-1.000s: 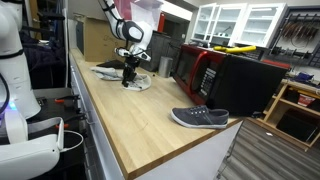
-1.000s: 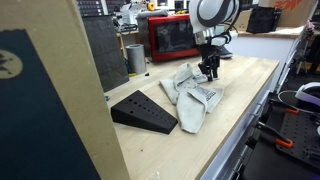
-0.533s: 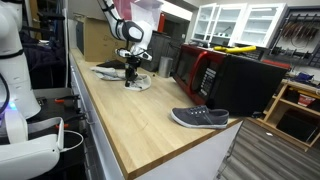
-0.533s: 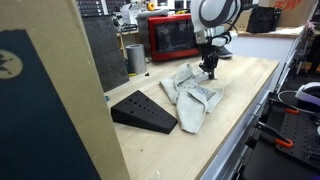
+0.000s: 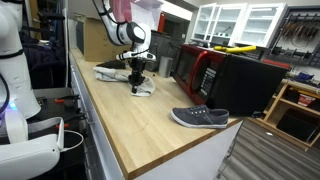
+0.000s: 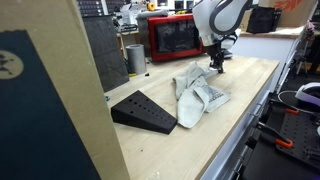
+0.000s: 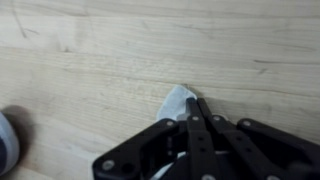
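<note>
Over at the far end of the long wooden surface (image 5: 120, 130), the hand (image 5: 140, 82) points down at a slant, its two fingers pressed tight together on the edge of a pale grey cloth (image 6: 198, 95). The wrist view settles it: the black fingers (image 7: 197, 120) meet with no gap, and a small white peak of the cloth (image 7: 172, 105) pokes out right at their tips. A thin fabric like this leaves almost nothing between the fingers, so they look fully together while pinching.

Only that corner is caught. The rest of the cloth lies crumpled and partly folded on the surface, trailing away from the hand (image 6: 216, 66) towards the black wedge (image 6: 143, 110), whose near end it seems to touch (hard to be sure from this angle). A pinch at the edge, not the middle, explains the shape: one end drawn up to a point, the bulk slack on the wood.

Around it, things stand apart. The red microwave (image 6: 172, 38) sits against the back, near the hand but not touching, with a metal cup (image 6: 135, 58) just beside it. In an exterior view, a grey shoe (image 5: 200, 118) lies on its sole near the front edge, well apart from the cloth, in front of the microwave's big black side (image 5: 245, 80). Bare wood shows under the hand in the wrist view, and a rounded pale object at that picture's left edge is too cropped to name.
</note>
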